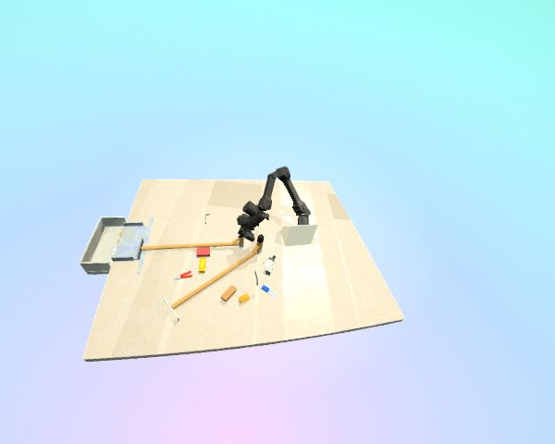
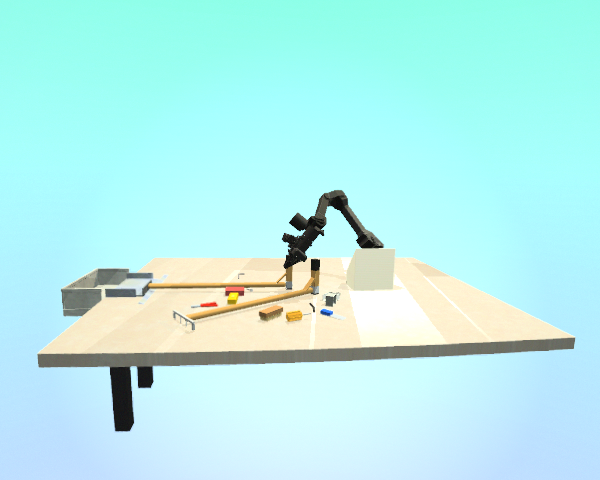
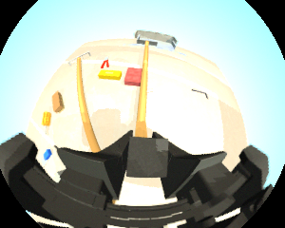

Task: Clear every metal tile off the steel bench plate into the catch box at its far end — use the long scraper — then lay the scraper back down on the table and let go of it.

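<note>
My gripper (image 1: pixel 242 237) (image 2: pixel 289 265) (image 3: pixel 147 154) is shut on the black grip at the upright end of the long scraper. The scraper's wooden shaft (image 1: pixel 187 246) (image 2: pixel 212 285) (image 3: pixel 143 100) runs low over the table to the steel bench plate (image 1: pixel 129 241) (image 2: pixel 131 285). Its blade is at the plate's near end. No tile can be made out on the plate's visible top. The grey catch box (image 1: pixel 95 267) (image 2: pixel 81 301) (image 3: pixel 157 36) stands at the far end. A few small yellowish pieces (image 1: pixel 119 233) show at the box side of the plate, too small to place exactly.
A wooden rake (image 1: pixel 215 278) (image 2: pixel 248 303) (image 3: pixel 83 95) lies diagonally beside the scraper, its black-tipped upright near my gripper. A red block (image 1: pixel 203 251) (image 3: pixel 133 76) lies close beside the scraper's shaft, with a yellow block (image 1: pixel 202 265) near it. Pliers, a brown block and small tools lie around.
</note>
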`<state>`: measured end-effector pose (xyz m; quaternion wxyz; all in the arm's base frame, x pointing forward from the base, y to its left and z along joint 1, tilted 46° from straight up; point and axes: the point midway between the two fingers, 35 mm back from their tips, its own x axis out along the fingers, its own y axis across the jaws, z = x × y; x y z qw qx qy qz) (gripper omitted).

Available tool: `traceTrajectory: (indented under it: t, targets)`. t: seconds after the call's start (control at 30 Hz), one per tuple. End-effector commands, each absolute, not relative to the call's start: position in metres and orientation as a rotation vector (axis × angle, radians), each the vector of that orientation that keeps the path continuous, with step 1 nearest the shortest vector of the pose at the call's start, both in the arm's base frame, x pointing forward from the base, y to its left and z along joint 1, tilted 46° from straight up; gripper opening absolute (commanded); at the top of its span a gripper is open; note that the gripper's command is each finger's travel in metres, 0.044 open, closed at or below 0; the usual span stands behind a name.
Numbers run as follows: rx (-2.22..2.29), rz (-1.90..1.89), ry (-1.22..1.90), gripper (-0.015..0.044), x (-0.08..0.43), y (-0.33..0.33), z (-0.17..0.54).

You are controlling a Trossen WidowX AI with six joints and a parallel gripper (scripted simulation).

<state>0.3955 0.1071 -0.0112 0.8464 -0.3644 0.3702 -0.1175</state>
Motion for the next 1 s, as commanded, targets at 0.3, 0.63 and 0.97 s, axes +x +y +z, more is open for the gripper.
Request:
traceTrajectory:
  t: [0.3, 0.63, 0.97]
  targets:
    - [-0.765, -0.246, 0.771, 0.0, 0.375, 0.104, -0.01]
    - [-0.767, -0.245, 0.77, 0.0, 0.361, 0.099, -0.009]
    - [-0.768, -0.245, 0.768, 0.0, 0.347, 0.094, -0.01]
